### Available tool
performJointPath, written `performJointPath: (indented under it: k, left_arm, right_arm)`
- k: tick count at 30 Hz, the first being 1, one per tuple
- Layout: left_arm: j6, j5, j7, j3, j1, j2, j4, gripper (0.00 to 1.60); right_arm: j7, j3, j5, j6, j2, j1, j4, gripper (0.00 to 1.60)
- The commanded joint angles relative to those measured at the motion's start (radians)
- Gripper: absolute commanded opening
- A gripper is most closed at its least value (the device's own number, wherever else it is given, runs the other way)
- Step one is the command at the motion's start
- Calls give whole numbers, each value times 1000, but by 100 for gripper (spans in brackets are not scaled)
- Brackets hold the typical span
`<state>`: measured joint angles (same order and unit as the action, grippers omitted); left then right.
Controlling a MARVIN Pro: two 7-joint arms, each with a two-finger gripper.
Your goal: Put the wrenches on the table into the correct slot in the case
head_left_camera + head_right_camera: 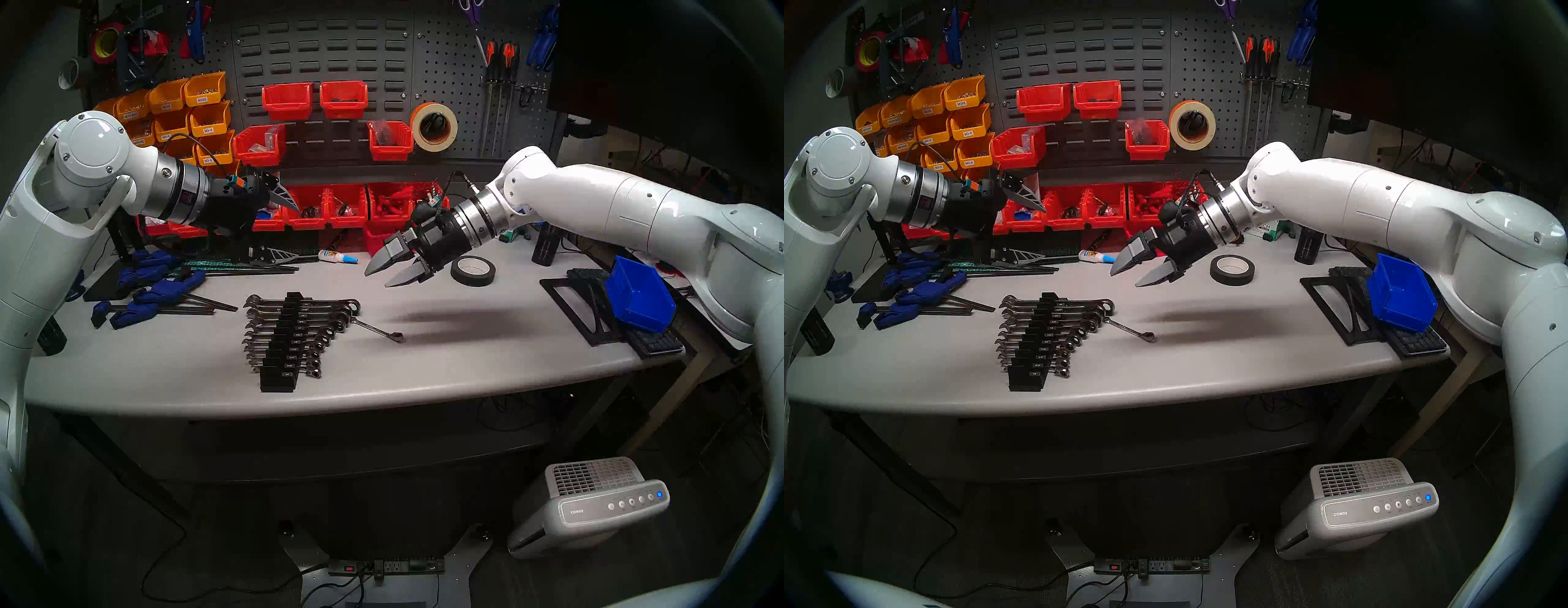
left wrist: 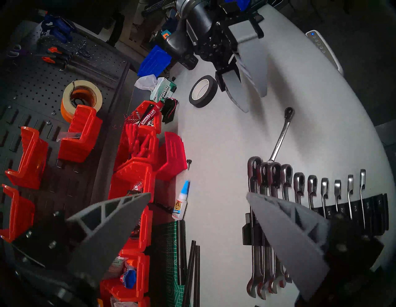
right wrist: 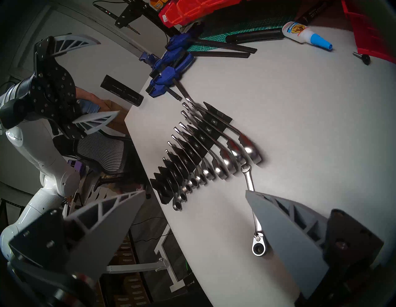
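Lying on tabletop: one short thin wrench [image 1: 376, 330], loose on the grey tabletop [image 1: 466, 365], just right of the case [image 1: 280, 348]; its open end touches or nearly touches the ring ends of the racked wrenches, its ring end points away toward the right.
Case: long black rack with white size labels, standing near the middle of the tabletop, one end toward the curved front edge.
Racked wrenches: a row of chrome wrenches [image 1: 297, 335] sits across the notches, longest at the far end, shortest toward the front; the long thick one [image 1: 303, 304] lies in the far slot.
Front slot: the nearest labelled notch [image 1: 285, 374] holds no wrench.
Left fingers: spread wide, gripping nothing; the left gripper [image 1: 283, 224] hangs above the far left of the tabletop, in front of the red bins [image 1: 326, 206], well apart from the case.
Right fingers: spread wide, gripping nothing; the right gripper [image 1: 384, 278] hovers above the tabletop behind the loose wrench, pointing down and to the left, clear of it.
Right wrist view: loose wrench [image 3: 256, 216] runs partly behind one finger [image 3: 287, 233]; contact cannot be told from this view alone.
Nearby: black tape roll [image 1: 472, 270] behind the right gripper, glue bottle [image 1: 337, 256] at the back, blue clamps [image 1: 157, 288] left of the case, blue bin [image 1: 638, 299] at the right end.
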<state>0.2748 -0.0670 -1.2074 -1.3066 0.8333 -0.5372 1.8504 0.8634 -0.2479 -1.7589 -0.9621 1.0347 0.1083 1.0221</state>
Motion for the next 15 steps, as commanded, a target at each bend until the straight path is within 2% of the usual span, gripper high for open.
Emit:
performJointPath:
  k: [1,7,8,9,14,15]
  left_arm:
    - [-6,-20,32,-52,5,9,18,160]
    - [-9,-30,47,-68,24,12,26,160]
    - [-10,-32,50,-73,29,13,28,160]
    - [-11,-35,55,-77,36,14,31,160]
    - [-16,-42,65,-89,50,15,36,160]
    - [-17,-44,68,-92,54,16,38,160]
  right_arm:
    - [98,30,-12,2,-4,37,3,160]
    - [94,43,-28,2,-2,36,22,160]
    - [121,43,-29,2,-2,37,25,160]
    - [93,55,-48,2,-3,34,42,160]
    - [114,61,-62,2,-7,31,65,160]
    - [94,64,-69,2,-9,29,73,160]
